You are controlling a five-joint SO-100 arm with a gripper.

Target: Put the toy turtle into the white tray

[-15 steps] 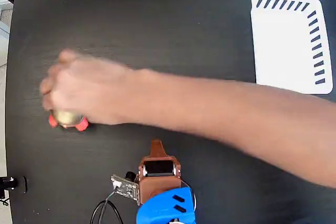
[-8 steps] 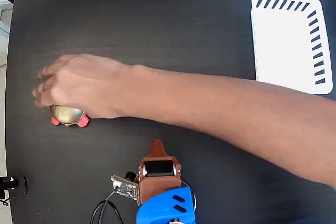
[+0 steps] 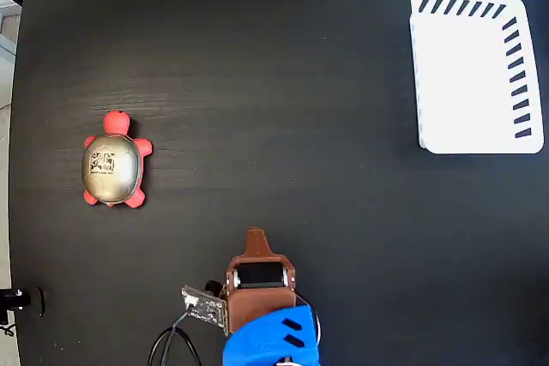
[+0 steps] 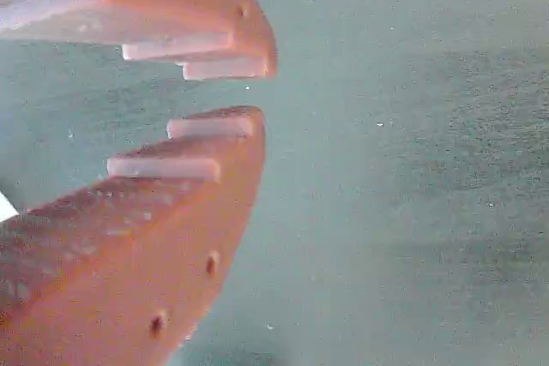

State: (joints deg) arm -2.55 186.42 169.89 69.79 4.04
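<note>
The toy turtle (image 3: 111, 165) lies on the black table at the left of the fixed view, red head pointing up the picture, gold shell with its square black-and-white mark facing up. The white tray (image 3: 467, 83) lies flat at the upper right, with nothing in it. My gripper (image 3: 256, 237) sits at the bottom middle, well right of and below the turtle and far from the tray. In the wrist view my gripper (image 4: 256, 92) shows two orange fingers nearly together with nothing between them, above bare table. Neither the turtle nor the tray appears in the wrist view.
The arm's blue body (image 3: 273, 340) with a small circuit board and cable (image 3: 199, 304) stands at the bottom edge. The table's left edge (image 3: 19, 126) runs close beside the turtle. A small black fitting (image 3: 13, 300) sits at the bottom left.
The person's hand and arm that covered the turtle have pulled out of view, leaving the turtle lying free on the table. My arm has not moved.
</note>
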